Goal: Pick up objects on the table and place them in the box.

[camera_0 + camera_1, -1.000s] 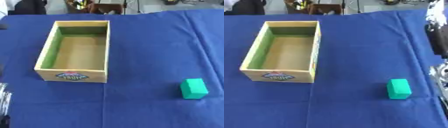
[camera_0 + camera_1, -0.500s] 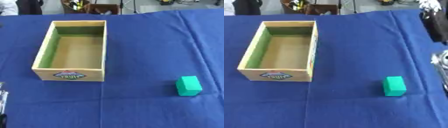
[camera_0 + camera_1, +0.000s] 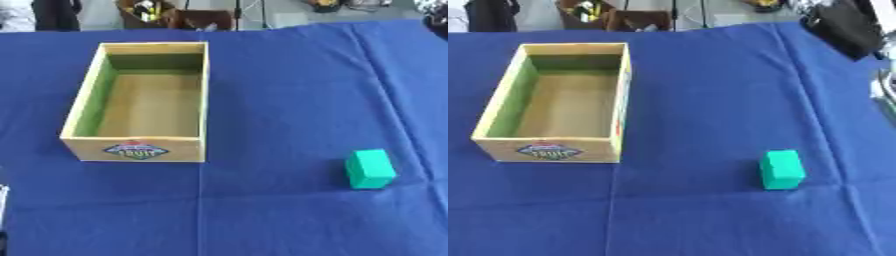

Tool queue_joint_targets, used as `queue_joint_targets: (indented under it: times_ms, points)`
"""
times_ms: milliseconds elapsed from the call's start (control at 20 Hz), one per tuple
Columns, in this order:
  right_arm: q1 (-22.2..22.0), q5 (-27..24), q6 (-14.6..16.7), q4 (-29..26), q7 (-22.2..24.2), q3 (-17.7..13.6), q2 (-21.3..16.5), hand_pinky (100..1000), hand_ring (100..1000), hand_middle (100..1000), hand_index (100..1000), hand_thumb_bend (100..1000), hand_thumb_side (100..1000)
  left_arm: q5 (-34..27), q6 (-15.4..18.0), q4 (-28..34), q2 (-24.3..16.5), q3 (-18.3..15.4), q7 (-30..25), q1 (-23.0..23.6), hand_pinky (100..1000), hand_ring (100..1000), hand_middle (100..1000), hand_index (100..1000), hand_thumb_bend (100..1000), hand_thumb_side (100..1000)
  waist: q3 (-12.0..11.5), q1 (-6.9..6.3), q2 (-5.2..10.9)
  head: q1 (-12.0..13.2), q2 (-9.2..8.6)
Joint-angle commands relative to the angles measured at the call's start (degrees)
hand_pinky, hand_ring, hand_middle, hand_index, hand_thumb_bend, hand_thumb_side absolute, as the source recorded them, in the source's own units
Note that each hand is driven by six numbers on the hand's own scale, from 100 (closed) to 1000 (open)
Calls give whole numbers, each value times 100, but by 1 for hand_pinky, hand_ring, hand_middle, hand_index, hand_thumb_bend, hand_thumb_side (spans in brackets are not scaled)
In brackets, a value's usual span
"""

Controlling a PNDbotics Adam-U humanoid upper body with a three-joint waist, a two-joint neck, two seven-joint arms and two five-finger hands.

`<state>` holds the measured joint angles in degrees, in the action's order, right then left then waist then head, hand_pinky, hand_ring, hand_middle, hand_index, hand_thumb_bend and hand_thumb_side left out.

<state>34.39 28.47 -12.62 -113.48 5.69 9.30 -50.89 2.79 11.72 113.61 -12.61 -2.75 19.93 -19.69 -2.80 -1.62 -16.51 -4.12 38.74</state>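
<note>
An open wooden box (image 3: pixel 138 149) with a fruit label on its front stands left of centre on the blue cloth; its inside is bare. A small green block (image 3: pixel 781 169) lies alone on the cloth to the right, nearer the front. My right arm shows as a black mass (image 3: pixel 843 26) in the upper right corner, far above the block, with a silvery part (image 3: pixel 885 90) at the right edge. Only a pale sliver of my left hand (image 3: pixel 3 196) shows at the lower left edge. Neither hand touches anything.
The blue cloth (image 3: pixel 280 90) covers the whole table, with fold lines across it. Chairs and clutter (image 3: pixel 166 12) stand beyond the far edge.
The black right arm has come further into view in the upper right corner. My left hand has slipped almost out at the lower left. The box and block have not moved; the picture shifted slightly.
</note>
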Motion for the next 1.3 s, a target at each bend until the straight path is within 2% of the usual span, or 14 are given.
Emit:
queue_joint_targets:
  times_ms: [50,350,450,550,700,1000,1300]
  points:
    - [217,294,63,-111,705,132,-504,845,881,826,874,170,1000,11,-15,98,-154,-5,-20,-35,517,712,858,797,100,950,11,18,140,11,21]
    - [353,554,378,-111,1804,401,-847,855,904,852,890,224,1000,-3,-19,98,-171,15,-45,-43,517,713,858,798,100,948,13,1,137,5,-24]
    - [318,555,448,-111,2110,466,-938,865,919,857,898,380,1000,-6,-18,98,-174,20,-51,-50,516,713,858,797,100,949,19,3,129,0,-41]
    - [259,493,493,-111,2402,490,-995,876,928,863,912,469,1000,-8,-21,98,-171,25,-58,-51,516,713,858,797,100,949,28,4,120,4,-63]
    - [142,392,513,-111,2766,465,-1053,888,939,867,925,532,922,-8,-22,98,-175,27,-61,-56,516,713,858,797,100,948,34,-1,112,16,-88]
    - [-175,232,570,-111,3341,475,-1290,906,965,896,962,598,765,-1,-27,98,-193,25,-57,-48,515,713,859,797,100,949,32,13,101,42,-127]
    - [-424,186,726,-111,3772,482,-1534,911,975,919,984,588,672,11,-33,98,-208,29,-61,-40,514,713,860,796,100,949,66,41,87,104,-141]
